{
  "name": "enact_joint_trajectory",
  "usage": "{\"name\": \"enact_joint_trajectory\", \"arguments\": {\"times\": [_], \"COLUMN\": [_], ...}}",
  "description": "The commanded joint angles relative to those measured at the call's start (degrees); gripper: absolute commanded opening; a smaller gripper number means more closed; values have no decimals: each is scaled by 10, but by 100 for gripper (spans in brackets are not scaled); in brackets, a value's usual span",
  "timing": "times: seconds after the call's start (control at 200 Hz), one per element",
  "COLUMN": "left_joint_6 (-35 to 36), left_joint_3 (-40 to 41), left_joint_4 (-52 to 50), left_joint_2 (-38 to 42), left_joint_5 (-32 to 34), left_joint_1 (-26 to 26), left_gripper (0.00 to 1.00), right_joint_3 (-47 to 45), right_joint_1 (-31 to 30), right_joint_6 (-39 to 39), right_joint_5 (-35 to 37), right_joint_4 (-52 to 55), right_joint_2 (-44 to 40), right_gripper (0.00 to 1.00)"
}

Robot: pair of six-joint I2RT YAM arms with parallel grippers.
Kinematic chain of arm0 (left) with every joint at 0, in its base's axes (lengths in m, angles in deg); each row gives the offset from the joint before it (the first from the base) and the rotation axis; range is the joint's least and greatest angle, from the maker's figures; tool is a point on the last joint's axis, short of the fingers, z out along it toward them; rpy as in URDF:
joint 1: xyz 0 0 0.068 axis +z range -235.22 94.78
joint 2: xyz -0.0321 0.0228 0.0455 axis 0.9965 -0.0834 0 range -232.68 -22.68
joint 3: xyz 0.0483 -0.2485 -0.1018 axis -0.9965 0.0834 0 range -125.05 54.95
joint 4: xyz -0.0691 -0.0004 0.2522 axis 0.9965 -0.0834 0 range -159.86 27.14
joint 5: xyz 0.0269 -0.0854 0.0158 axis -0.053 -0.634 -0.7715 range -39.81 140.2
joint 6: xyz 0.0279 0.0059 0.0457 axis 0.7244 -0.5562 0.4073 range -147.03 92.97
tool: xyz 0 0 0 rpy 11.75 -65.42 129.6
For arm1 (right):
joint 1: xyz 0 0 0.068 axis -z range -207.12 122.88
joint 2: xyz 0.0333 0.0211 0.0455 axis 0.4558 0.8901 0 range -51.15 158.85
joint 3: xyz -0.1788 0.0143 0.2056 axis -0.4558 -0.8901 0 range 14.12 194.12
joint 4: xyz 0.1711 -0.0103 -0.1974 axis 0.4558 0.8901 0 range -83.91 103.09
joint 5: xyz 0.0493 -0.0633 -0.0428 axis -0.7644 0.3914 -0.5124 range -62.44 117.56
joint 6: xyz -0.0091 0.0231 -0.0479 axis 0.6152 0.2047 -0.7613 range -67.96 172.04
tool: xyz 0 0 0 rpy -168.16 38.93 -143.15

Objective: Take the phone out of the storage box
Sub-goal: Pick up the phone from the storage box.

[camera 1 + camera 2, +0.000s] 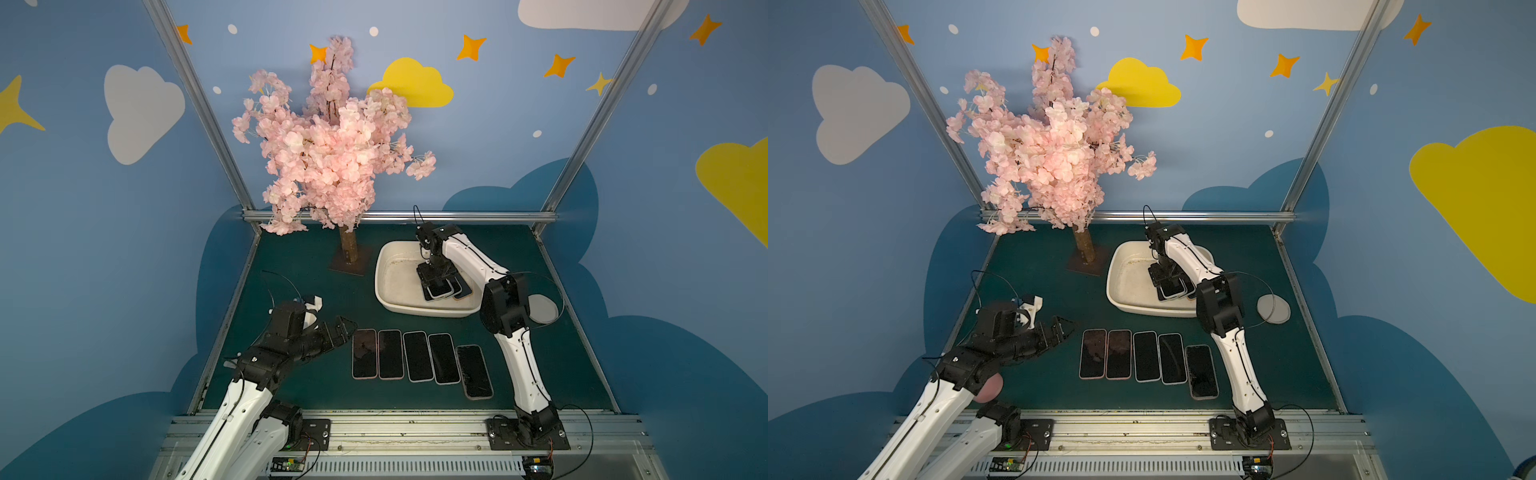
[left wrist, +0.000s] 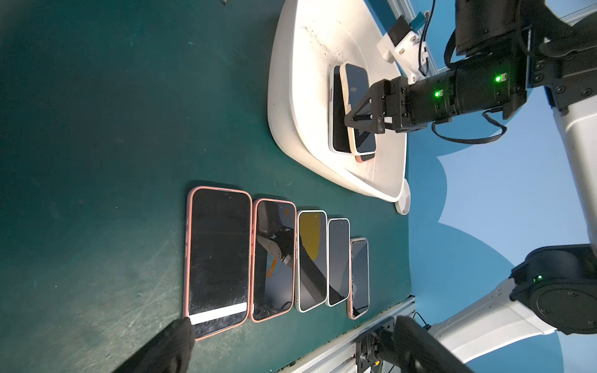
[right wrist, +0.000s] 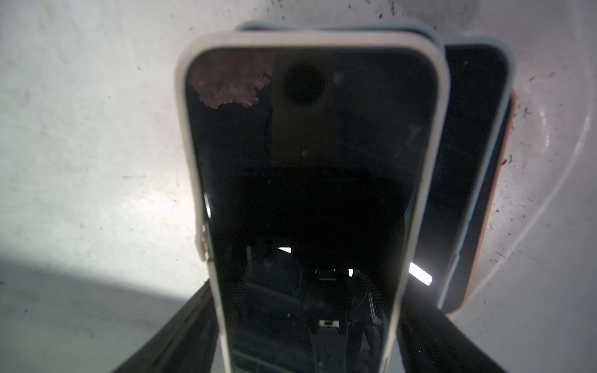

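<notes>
Both top views tell me little about the grasp. The right end effector [image 1: 436, 280] hangs down inside the storage box [image 1: 380, 270], and its own body covers most of what lies below it. The right wrist view fills that in. The phone [image 3: 310, 161], cream-cased and screen up, sits between the two dark fingers [image 3: 181, 339]. They close against its long edges, so I read it as held. Directly beneath it lie three other phones [image 3: 468, 161], fanned out to one side on the speckled box floor. The left wrist view shows the same stack side-on.

The left end effector [image 1: 343, 332] is spread wide and empty, just beside the end of a row of five phones [image 1: 417, 357] on the table [image 1: 324, 390]. The right forearm [image 1: 469, 257] crosses over the box's rim. Past that forearm from the right end effector, a grey disc [image 1: 542, 309] lies on the table outside the box. A blossom tree [image 1: 332, 145] stands farther back.
</notes>
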Motion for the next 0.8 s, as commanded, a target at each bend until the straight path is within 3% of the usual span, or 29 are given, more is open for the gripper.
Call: {"name": "enact_joint_trajectory", "arguments": {"times": [0.0,0.175,0.486,0.616,0.791], "left_joint_6": [-5,-29,-85,-106,-123], "left_joint_3": [-17,-31,-46,-53,-73], "left_joint_4": [33,102,235,302,340], "left_joint_2": [-6,-51,-157,-195,-246], "left_joint_5": [-13,-39,-81,-86,-97], "left_joint_1": [2,1,-9,-20,-32], "left_gripper": [100,100,100,100,100], "right_joint_3": [-1,10,-29,-67,-83], "right_joint_1": [5,6,-1,-29,-91], "right_joint_6": [13,5,19,31,63], "right_joint_5": [-9,-38,-151,-215,-246], "right_joint_4": [30,32,32,18,16], "right_joint_2": [-54,-89,-174,-211,-240], "right_gripper": [59,58,56,55,54]}}
